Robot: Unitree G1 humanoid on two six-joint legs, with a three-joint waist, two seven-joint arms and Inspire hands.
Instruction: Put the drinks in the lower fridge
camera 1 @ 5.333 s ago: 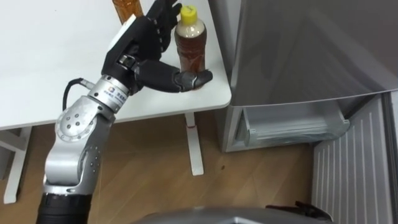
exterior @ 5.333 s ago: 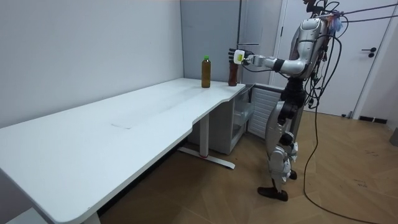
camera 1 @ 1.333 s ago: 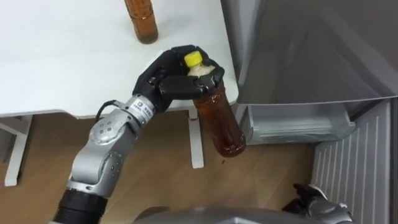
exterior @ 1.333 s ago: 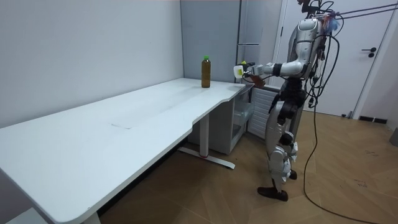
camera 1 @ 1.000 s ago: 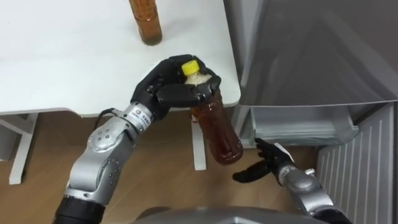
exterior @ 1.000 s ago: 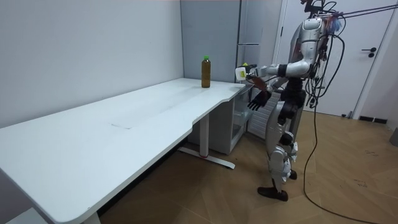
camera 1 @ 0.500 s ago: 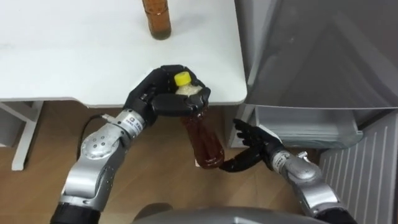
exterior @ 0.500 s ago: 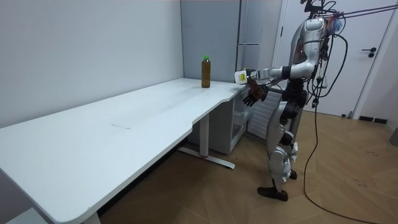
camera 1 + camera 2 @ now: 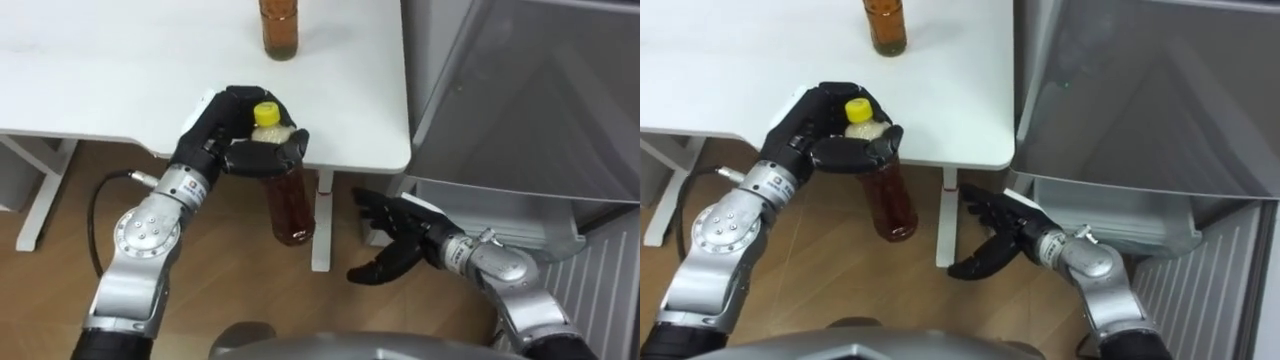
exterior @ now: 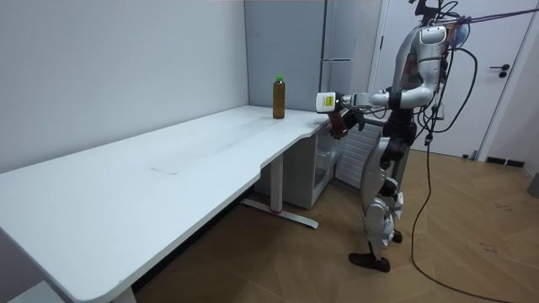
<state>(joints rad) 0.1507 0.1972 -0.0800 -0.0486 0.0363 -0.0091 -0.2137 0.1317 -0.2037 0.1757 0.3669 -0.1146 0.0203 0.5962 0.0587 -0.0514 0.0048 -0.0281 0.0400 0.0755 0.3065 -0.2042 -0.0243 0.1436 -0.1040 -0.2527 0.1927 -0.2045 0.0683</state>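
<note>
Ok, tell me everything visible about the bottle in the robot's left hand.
The bottle is clear plastic, filled with amber-brown drink, with a yellow cap. It hangs nearly upright in the air just off the white table's front edge, over the wooden floor. The left hand curls around its neck and shoulder. The right hand is open beside its lower part, not touching it.

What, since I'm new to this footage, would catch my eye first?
The left hand grips a brown bottle by its yellow-capped neck, off the white table's edge. The open right hand hovers beside it, near the grey fridge. Another bottle stands on the table.
</note>
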